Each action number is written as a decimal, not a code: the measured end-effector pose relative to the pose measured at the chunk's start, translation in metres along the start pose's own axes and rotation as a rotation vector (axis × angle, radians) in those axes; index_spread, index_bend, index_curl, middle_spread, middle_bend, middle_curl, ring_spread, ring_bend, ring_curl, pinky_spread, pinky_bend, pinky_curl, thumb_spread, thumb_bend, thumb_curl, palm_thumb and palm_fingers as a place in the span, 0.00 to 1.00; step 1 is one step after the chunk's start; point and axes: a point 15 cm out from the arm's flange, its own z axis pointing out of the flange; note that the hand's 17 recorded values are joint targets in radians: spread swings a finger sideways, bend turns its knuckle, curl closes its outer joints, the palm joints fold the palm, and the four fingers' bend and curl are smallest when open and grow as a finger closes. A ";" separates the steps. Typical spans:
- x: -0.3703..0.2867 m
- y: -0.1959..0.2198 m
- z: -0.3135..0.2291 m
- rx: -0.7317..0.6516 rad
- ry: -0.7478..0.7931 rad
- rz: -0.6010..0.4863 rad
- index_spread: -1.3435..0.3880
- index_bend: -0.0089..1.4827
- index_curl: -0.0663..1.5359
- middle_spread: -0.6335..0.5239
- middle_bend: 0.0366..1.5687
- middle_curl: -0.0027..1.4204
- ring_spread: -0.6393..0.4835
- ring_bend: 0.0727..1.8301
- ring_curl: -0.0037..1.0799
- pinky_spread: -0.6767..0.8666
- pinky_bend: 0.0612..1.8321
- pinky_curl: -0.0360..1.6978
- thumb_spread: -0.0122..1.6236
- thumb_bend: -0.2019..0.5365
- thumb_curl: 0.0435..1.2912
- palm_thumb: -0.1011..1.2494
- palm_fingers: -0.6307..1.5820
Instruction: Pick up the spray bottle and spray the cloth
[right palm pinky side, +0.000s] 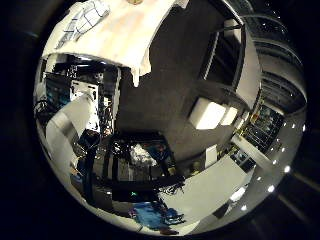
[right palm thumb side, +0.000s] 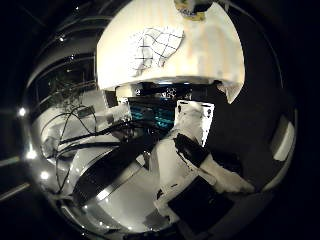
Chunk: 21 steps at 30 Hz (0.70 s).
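Cloth (right palm thumb side: 156, 46) lies flat on table (right palm thumb side: 215, 60), well away from the palm; hand state can't be told.

A lab: equipment racks (right palm thumb side: 150, 112) and ceiling light panels (right palm pinky side: 207, 114).

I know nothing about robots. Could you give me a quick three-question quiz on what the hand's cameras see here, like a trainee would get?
1. True or false: the checked cloth lies on the pale table.
2. The cloth's pattern is: A) plain red, B) dark grid lines on white, C) dots.
3. Is the cloth close to the palm or far from it?
Key: 1 true; 2 B; 3 far, since it looks small in both views.
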 end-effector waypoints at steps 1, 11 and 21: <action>0.002 0.000 0.001 0.001 -0.006 0.009 0.60 0.12 0.22 0.65 0.11 0.23 0.77 0.07 0.23 0.70 0.12 0.20 0.62 0.24 0.21 0.57 0.35; 0.042 -0.016 -0.021 0.079 0.016 0.095 0.59 0.11 0.21 0.64 0.11 0.24 0.77 0.07 0.24 0.70 0.12 0.20 0.63 0.24 0.21 0.57 0.36; 0.059 -0.048 -0.035 0.195 -0.142 0.192 0.63 0.09 0.19 0.66 0.12 0.24 0.76 0.10 0.25 0.70 0.15 0.21 0.64 0.23 0.19 0.46 0.34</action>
